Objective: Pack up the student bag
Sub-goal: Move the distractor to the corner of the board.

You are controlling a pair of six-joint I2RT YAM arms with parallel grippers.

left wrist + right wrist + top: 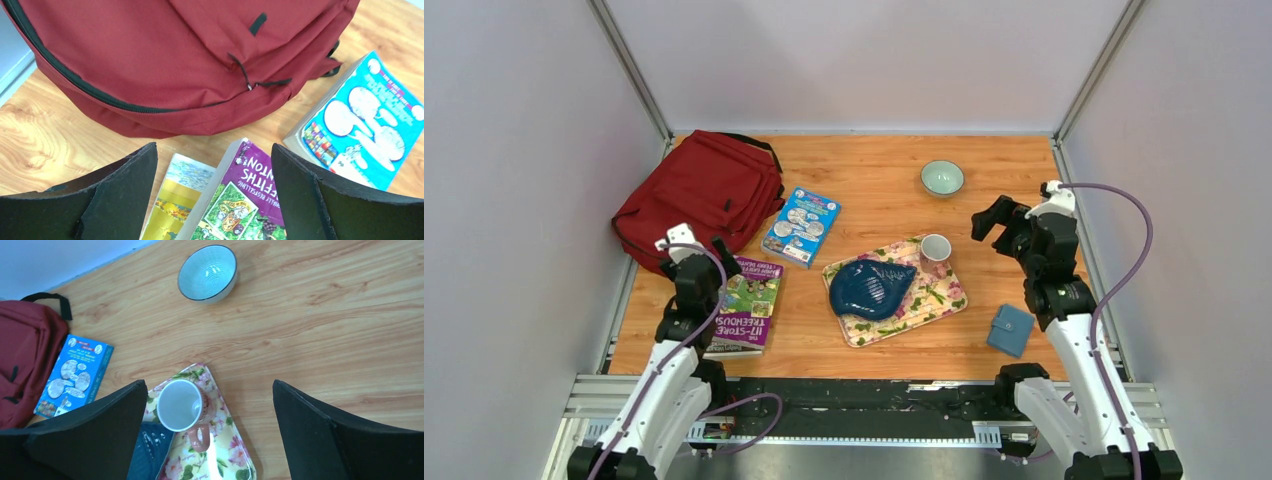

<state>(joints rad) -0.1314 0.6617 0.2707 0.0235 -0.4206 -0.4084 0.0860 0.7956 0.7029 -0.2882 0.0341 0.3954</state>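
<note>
The dark red backpack (699,195) lies at the far left of the table, zipped shut; it fills the top of the left wrist view (165,55). A blue book (802,226) lies to its right, and it shows in the left wrist view (362,120) too. A purple book (749,305) lies on a yellow book (172,200) just in front of the bag. My left gripper (696,250) is open and empty, hovering over the purple book (245,200) near the bag's front edge. My right gripper (999,222) is open and empty, above the table right of the tray.
A floral tray (929,300) in the middle holds a dark blue leaf-shaped dish (870,287) and a pink mug (935,247). A pale green bowl (942,178) stands at the back. A small blue wallet (1010,330) lies near the right arm. Walls close the sides.
</note>
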